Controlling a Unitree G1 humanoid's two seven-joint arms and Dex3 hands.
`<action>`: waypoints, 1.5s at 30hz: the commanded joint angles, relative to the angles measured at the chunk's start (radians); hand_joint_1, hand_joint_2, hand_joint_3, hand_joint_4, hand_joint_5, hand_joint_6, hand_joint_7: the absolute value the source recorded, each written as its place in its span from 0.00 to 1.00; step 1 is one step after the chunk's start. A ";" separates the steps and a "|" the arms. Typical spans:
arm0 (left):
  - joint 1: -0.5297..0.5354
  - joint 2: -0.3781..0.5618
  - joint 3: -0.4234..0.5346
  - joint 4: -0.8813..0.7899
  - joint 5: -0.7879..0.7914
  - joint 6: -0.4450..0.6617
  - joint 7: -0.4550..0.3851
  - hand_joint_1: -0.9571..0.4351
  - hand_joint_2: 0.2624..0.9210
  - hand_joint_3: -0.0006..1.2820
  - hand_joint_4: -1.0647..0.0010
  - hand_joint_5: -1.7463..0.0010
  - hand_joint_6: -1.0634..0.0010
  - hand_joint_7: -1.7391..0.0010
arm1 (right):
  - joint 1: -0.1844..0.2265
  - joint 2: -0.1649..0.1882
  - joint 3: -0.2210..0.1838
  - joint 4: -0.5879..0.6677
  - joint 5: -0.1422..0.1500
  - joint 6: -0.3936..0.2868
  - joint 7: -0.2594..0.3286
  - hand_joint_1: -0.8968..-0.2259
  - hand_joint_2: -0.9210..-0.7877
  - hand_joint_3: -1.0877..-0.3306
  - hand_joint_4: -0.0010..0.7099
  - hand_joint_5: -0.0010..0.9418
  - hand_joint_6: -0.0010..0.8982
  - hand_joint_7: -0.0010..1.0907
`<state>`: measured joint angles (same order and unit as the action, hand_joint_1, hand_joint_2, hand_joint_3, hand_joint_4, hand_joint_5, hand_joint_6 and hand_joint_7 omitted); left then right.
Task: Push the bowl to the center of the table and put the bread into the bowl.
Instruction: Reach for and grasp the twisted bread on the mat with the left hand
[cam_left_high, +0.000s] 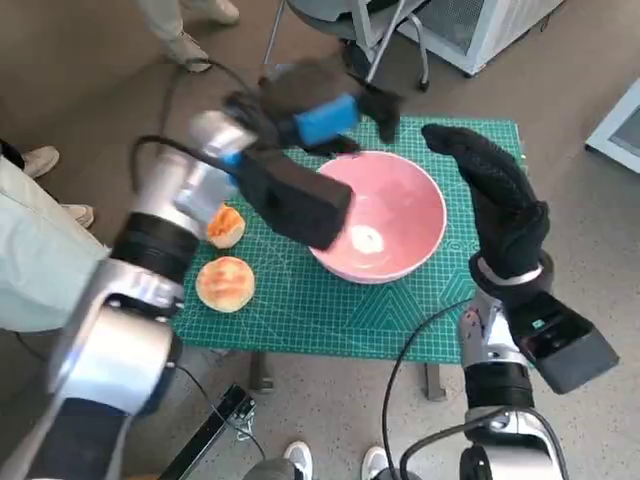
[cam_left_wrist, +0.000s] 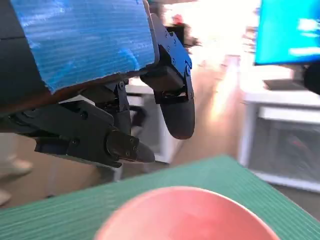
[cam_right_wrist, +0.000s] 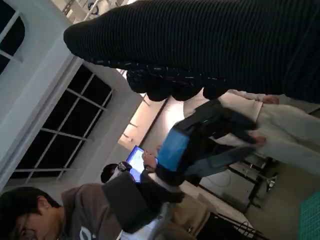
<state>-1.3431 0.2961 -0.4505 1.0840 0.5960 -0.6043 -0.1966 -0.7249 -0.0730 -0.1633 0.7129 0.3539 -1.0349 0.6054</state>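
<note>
The pink bowl (cam_left_high: 385, 215) sits near the desk's (cam_left_high: 300, 310) middle; two bread rolls (cam_left_high: 225, 284) lie by its left edge. Left robot hand (cam_left_high: 330, 115) (blurred) hovers over the bowl's far rim, fingers apart, empty. Right robot hand (cam_left_high: 495, 195) stands open beside the bowl, holding nothing.

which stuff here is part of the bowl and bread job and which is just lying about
Job:
pink bowl
two bread rolls
left robot hand
right robot hand
green mat

Lying about:
chair legs
white cabinet
people's shoes
</note>
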 joint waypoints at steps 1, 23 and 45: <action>0.021 -0.026 -0.031 0.033 0.030 -0.004 0.022 0.69 1.00 0.04 0.35 0.36 0.38 0.32 | 0.032 -0.001 0.000 -0.005 0.006 0.006 -0.003 0.50 0.00 0.53 0.45 0.00 0.00 0.77; 0.111 0.420 -0.023 -0.062 0.110 -0.055 -0.019 0.58 0.73 0.00 0.86 0.99 0.78 0.96 | 0.117 -0.024 -0.008 -0.115 -0.007 0.036 -0.056 0.46 0.00 0.56 0.46 0.01 0.00 0.75; 0.171 0.433 -0.025 0.152 0.104 -0.005 0.001 0.54 0.71 0.00 0.89 1.00 0.78 0.99 | 0.089 -0.031 0.022 -0.085 -0.008 0.051 -0.068 0.45 0.00 0.57 0.46 0.01 0.00 0.75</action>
<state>-1.1722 0.7631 -0.4764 1.2321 0.7067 -0.6308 -0.1921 -0.6401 -0.1052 -0.1473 0.6083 0.3480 -1.0021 0.5261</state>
